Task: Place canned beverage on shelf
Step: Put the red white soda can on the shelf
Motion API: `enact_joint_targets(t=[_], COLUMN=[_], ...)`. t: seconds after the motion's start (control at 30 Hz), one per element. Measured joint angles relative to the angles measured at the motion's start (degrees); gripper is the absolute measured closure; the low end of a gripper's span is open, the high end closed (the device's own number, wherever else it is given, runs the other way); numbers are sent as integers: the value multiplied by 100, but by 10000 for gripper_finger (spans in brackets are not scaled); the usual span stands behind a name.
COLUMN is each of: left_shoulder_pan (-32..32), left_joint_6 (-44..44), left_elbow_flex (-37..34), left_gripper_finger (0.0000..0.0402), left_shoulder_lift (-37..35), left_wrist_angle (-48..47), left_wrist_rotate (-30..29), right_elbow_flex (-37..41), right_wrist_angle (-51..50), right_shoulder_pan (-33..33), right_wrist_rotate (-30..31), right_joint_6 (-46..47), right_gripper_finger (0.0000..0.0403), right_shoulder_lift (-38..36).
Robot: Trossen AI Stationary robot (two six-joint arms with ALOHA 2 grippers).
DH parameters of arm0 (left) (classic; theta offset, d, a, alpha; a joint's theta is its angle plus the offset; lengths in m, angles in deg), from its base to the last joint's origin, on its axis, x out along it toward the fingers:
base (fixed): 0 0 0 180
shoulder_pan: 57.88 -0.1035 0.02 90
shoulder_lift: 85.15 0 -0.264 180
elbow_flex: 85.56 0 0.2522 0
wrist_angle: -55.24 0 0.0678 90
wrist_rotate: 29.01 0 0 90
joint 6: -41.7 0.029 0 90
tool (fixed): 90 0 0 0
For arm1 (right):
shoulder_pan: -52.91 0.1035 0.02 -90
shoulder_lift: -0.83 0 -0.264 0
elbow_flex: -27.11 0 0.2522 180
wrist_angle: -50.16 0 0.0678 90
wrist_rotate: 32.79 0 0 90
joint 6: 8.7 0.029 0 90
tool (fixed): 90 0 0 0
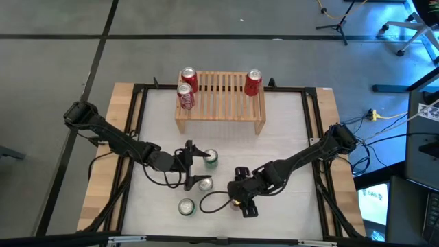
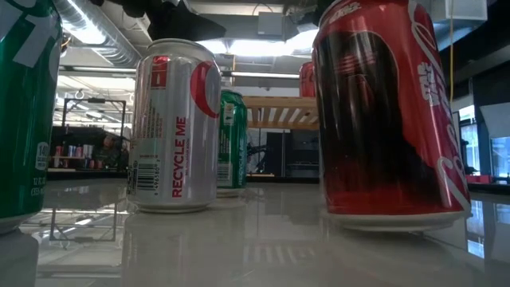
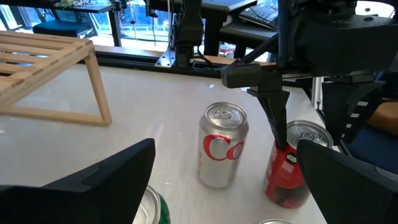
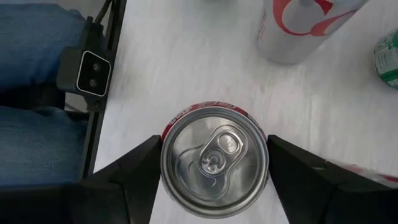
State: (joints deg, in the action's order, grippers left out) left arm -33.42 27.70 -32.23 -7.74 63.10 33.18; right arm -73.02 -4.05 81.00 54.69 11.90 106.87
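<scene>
So the right gripper (image 4: 214, 168) is down at the near edge of the table, clamped on a red Coca-Cola can (image 4: 214, 163), one dark finger pressed on each side of it, and the can stands upright on the white tabletop (image 1: 288, 130). In the left wrist view the same red can (image 3: 291, 168) shows with the right arm's finger running down its side. The wooden slatted shelf (image 1: 221, 103) sits at the far side of the table, well apart from that can, and it already has three red cans on it: two at its left end (image 1: 187, 88) and one at the right end (image 1: 253, 82). The left gripper (image 1: 194, 165) is spread wide and held higher than the top of a green can (image 1: 210, 159) near the middle of the table, not touching it. A silver Diet Coke can (image 3: 222, 146) stands between the two grippers, and another green can (image 1: 186, 206) sits closer to the near edge.
</scene>
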Motion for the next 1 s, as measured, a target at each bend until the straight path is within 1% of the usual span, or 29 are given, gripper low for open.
enact_joint_targets(t=[0.83,0.9,1.0], left_shoulder_pan=[0,-1,-2], left_joint_6=[63,63,63], left_elbow_flex=[0,0,0], left_gripper_finger=[20,20,20], left_shoulder_lift=[0,0,0], left_wrist_angle=[-1,-1,-1], left_wrist_rotate=[0,0,0], right_elbow_flex=[-2,-2,-2], right_wrist_angle=[8,7,-9], right_shoulder_pan=[0,0,0], right_wrist_rotate=[39,39,36], right_joint_6=[-9,-53,-243], right_gripper_finger=[140,133,104], right_shoulder_lift=[-2,0,-2])
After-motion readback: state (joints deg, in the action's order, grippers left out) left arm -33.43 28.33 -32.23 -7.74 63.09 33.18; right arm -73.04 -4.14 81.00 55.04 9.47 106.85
